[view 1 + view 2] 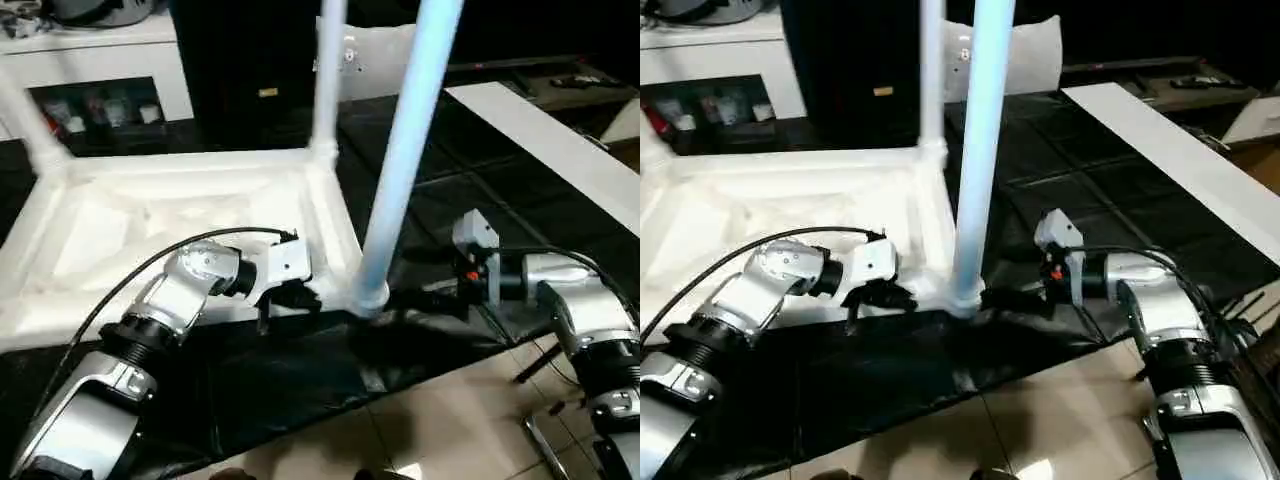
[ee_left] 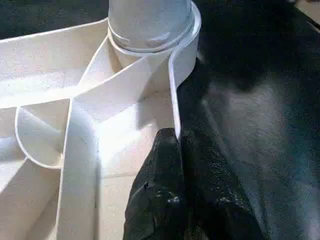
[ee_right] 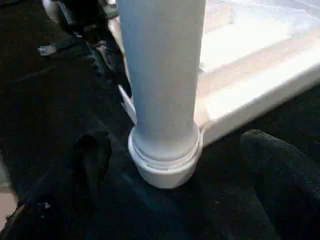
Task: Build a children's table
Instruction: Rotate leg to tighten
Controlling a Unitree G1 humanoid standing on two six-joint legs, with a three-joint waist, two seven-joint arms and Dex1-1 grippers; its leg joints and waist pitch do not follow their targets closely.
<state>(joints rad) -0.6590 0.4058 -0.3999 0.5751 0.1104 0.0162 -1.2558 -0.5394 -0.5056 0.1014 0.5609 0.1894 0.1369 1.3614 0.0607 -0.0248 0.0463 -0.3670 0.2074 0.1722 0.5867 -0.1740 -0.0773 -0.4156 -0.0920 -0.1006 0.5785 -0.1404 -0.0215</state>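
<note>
The children's table lies upside down on a black sheet, its ribbed white top [image 1: 150,230] facing up. A long white leg [image 1: 405,150] stands upright in the near right corner socket [image 1: 368,296]. Two more legs rise at the far right [image 1: 328,70] and far left [image 1: 25,120] corners. My left gripper [image 1: 290,298] is shut on the top's thin near rim [image 2: 176,107], just beside that socket. My right gripper [image 3: 175,145] is open, one finger [image 3: 92,155] on each side of the leg's base without touching it.
A white cabinet with glass doors [image 1: 100,60] stands at the back left, next to a tall black panel [image 1: 250,70]. A long white board [image 1: 545,135] lies on the right. The black sheet [image 1: 300,370] ends at a tiled floor [image 1: 440,420] in front.
</note>
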